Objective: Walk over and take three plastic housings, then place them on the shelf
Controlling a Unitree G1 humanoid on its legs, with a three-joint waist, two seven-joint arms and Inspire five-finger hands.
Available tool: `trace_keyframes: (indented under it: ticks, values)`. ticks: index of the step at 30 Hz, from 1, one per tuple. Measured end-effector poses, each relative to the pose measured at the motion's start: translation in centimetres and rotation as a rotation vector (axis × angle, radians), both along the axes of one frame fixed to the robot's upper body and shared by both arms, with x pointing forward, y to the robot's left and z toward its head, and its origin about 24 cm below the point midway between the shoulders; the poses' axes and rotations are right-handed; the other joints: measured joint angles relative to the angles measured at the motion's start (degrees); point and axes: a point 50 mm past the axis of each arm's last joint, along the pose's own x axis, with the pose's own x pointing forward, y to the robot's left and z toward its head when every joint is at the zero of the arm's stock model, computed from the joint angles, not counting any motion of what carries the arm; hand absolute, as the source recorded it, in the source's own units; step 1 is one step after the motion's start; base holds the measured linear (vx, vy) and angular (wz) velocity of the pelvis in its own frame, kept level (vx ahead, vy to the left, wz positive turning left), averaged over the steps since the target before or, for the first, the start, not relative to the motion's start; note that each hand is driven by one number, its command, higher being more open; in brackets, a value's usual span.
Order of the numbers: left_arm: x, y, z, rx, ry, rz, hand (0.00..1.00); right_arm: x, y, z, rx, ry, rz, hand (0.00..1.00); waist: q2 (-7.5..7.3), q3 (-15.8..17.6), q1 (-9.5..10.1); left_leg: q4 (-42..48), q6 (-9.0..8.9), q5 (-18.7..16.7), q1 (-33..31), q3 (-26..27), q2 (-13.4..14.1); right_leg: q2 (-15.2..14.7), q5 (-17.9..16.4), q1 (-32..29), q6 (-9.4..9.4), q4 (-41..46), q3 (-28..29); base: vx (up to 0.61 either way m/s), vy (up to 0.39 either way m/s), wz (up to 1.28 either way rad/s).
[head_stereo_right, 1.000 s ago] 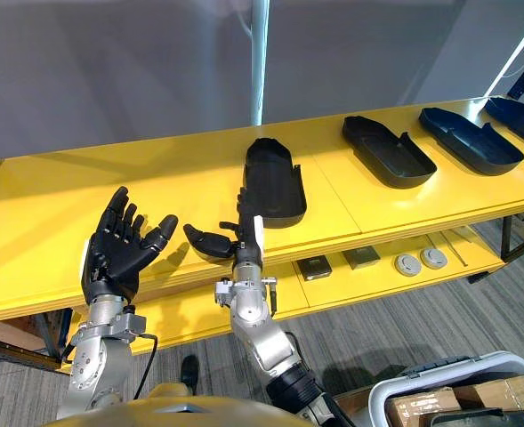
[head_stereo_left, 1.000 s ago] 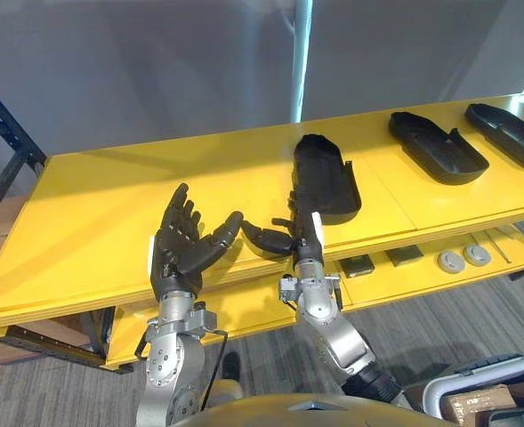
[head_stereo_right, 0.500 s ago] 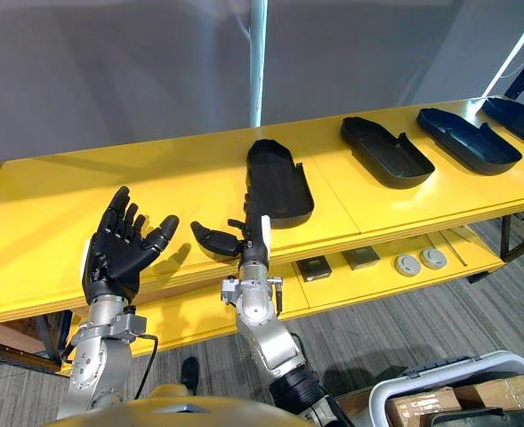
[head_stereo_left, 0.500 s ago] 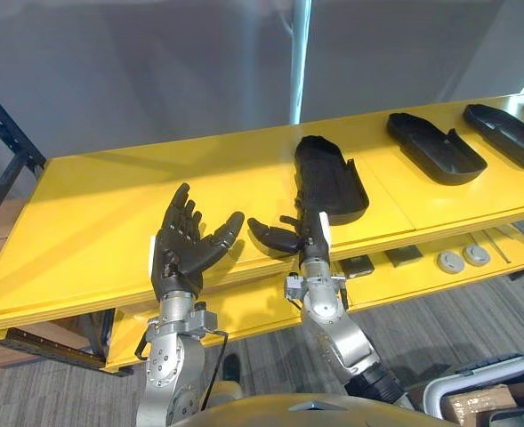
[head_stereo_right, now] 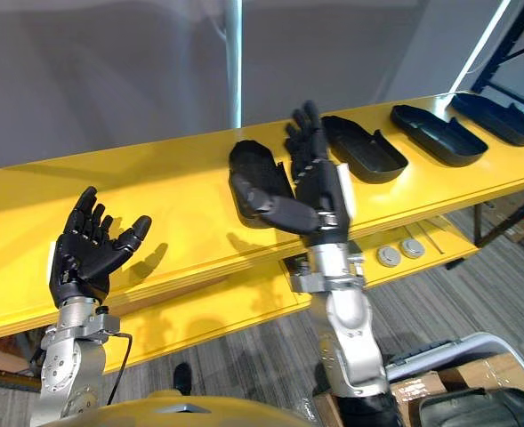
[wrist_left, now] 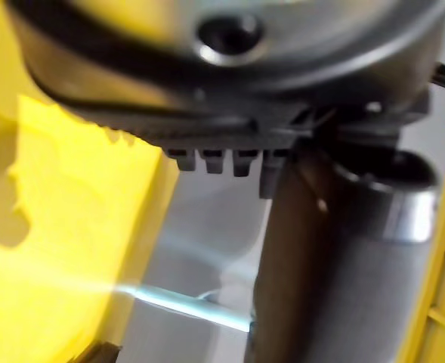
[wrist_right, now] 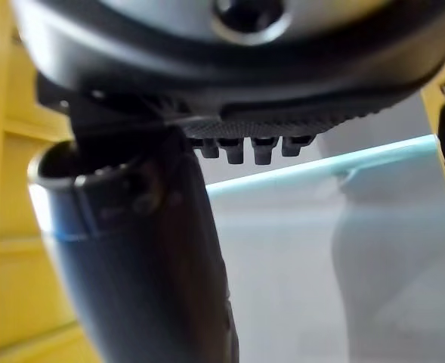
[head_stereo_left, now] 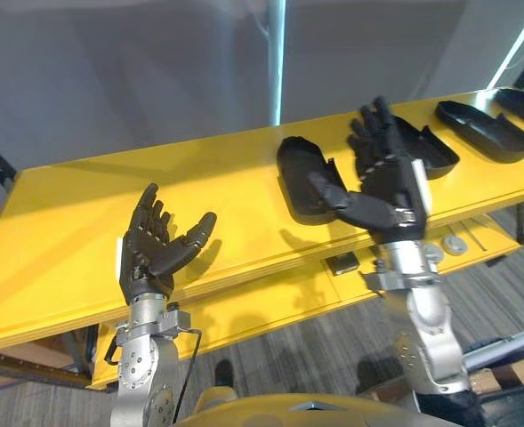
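Note:
Several black plastic housings lie in a row on the yellow shelf top: the nearest housing at the middle, a second housing to its right, a third housing and a fourth housing further right. My right hand is raised upright in front of the first two housings, open with its fingers spread and nothing in it. It partly hides the second housing. My left hand stands open above the shelf's front edge to the left, also holding nothing.
A lower yellow shelf carries a small dark block and two round discs. A grey bin with a cardboard box stands on the floor at the lower right. A grey wall backs the shelf.
My right hand has risen from beside the nearest housing and swung right, its fingers now spread upward. The camera has shifted, so the shelf sits differently. The left hand has barely moved.

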Motion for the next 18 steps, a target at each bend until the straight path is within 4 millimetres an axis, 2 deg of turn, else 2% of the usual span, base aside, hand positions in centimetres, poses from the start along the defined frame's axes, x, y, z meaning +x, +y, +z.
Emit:
trace_keyframes:
  ticks: [1,5,9,12,18]
  values:
    - [0.0,0.2,0.0,0.006,-0.001,0.006,1.00,-0.5,-0.7,-0.3,-0.022,0.015,0.006,1.00,-0.02,0.0,-0.72,0.0,-0.02,0.0,0.0,0.4,0.3,0.2,0.1,-0.3,-0.10,0.0,0.4,0.00,-0.022,-0.17]
    - [0.0,0.1,0.1,0.006,-0.006,-0.012,1.00,-2.1,-1.5,-2.4,-0.048,0.125,0.050,1.00,0.40,0.1,-2.66,0.0,-0.42,-0.4,0.3,1.2,0.5,0.3,0.1,-0.5,-0.13,0.0,1.1,0.00,-0.016,-0.12]
    - [-0.1,0.0,0.2,0.005,-0.011,-0.014,1.00,-3.4,-1.7,-4.1,-0.047,0.233,0.090,1.00,0.46,0.1,-2.92,0.0,-0.49,-0.6,0.3,2.3,0.7,0.3,0.1,-1.4,-0.13,0.1,2.2,0.01,-0.005,-0.14]
    - [-0.3,0.1,0.0,0.006,0.003,-0.007,1.00,-4.4,-1.5,-5.3,-0.057,0.305,0.156,1.00,0.41,0.3,-3.97,0.0,-0.47,-0.8,0.1,2.7,0.7,0.3,0.1,-1.8,-0.14,0.1,2.6,0.02,-0.008,-0.07]
    - [-0.3,0.0,0.0,0.041,0.021,-0.036,1.00,-6.1,-2.3,-6.5,-0.130,0.405,0.221,1.00,0.03,0.8,-4.54,0.0,-0.11,-0.8,-0.1,3.1,0.7,0.3,0.1,-2.5,-0.05,0.3,3.5,0.02,-0.006,-0.06]
